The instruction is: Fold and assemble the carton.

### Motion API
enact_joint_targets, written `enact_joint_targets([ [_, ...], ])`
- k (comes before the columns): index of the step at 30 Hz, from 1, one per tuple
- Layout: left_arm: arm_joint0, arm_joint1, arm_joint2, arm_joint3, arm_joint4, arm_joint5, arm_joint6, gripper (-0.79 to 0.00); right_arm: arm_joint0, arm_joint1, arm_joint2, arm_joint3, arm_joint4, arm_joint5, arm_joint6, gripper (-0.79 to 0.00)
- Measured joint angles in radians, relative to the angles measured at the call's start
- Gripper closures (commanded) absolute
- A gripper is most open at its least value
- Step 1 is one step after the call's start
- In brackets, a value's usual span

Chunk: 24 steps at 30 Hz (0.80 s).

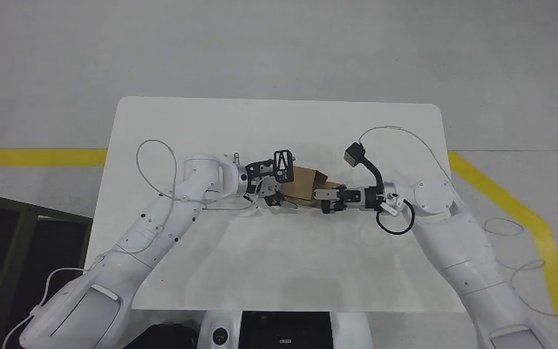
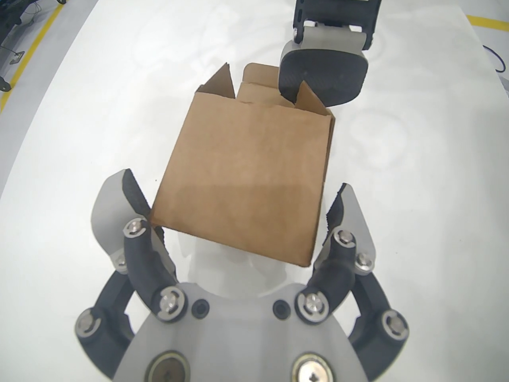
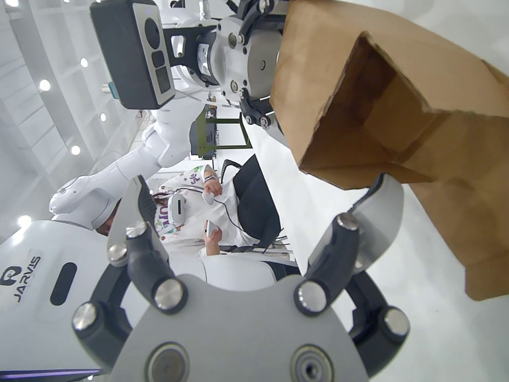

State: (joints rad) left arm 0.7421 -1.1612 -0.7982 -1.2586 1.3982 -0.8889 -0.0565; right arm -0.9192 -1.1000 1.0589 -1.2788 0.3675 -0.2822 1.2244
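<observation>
Left wrist view is showing the left gripper [image 2: 236, 180] open around the near end of the carton [image 2: 254, 141], one finger [image 2: 113, 208] beside each side edge, so the fingers are standing wide with brown card filling the gap between them. Out from that palm the carton is stretching away with a plain broad panel facing up, and the near end seems to be riding a little off the white table [image 2: 99, 81]. Farther out, the end away from the left palm is standing open, small flaps [image 2: 220, 83] sticking up at its corners. Right there the right gripper [image 3: 262, 184] is meeting it with its fingers spread apart, gripping nothing; one dark pad [image 2: 322, 81] is touching the flap at one far corner, while the other finger [image 3: 135, 208] is hanging clear of the card. Looking from the right wrist, the carton's open mouth is gaping just beyond those fingers, bare brown inside, with a longer flap trailing down toward the table. From the top view, the two grippers are facing each other with the carton between them
</observation>
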Motion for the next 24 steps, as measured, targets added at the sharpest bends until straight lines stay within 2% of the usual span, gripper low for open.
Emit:
enact_joint_targets([
  [15, 0.039, 0.023, -0.056, -0.034, 0.018, -0.050, -0.017, -0.785, 0.161, -0.066, -0.147, 0.198, 0.067, -0.113, 0.035, -0.785],
  [24, 0.059, 0.032, -0.079, -0.054, 0.017, -0.072, -0.035, -0.785, 0.219, -0.101, -0.205, 0.296, 0.103, -0.165, 0.074, -0.785],
])
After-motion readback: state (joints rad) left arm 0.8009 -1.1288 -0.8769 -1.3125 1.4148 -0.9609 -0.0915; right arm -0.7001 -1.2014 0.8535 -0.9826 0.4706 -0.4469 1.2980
